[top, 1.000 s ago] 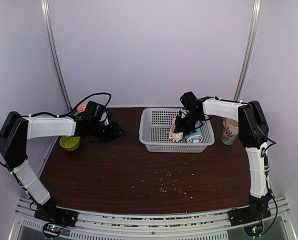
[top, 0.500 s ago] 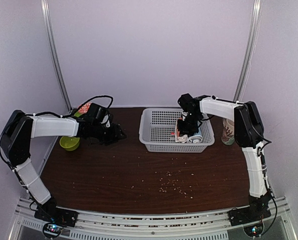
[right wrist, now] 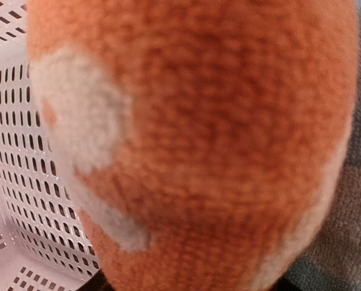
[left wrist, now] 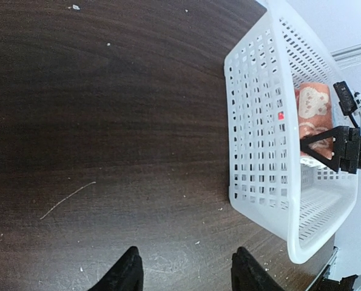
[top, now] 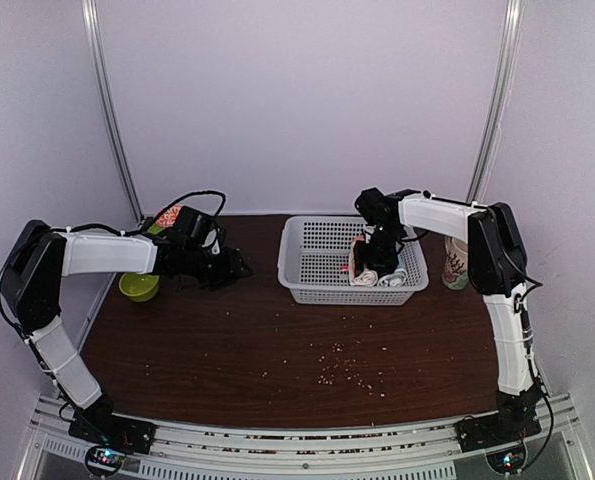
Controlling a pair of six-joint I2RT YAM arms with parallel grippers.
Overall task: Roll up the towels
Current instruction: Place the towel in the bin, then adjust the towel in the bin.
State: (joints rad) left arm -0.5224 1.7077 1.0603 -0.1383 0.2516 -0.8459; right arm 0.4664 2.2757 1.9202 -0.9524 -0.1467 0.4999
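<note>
Right wrist view cannot show whether the right gripper [top: 370, 258] grips the orange-red towel [right wrist: 198, 139] filling it, beside the light blue towel [top: 393, 277] at the right end of the basket [top: 317, 287]; stowing looks nearly done, calling next for a clean lift away

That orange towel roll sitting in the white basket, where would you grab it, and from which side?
Probably across the middle of the orange towel roll, pinching its soft rounded sides, coming straight down from above. The tall walls of the white basket block a sideways approach, and a second pale roll lies close beside it.
</note>
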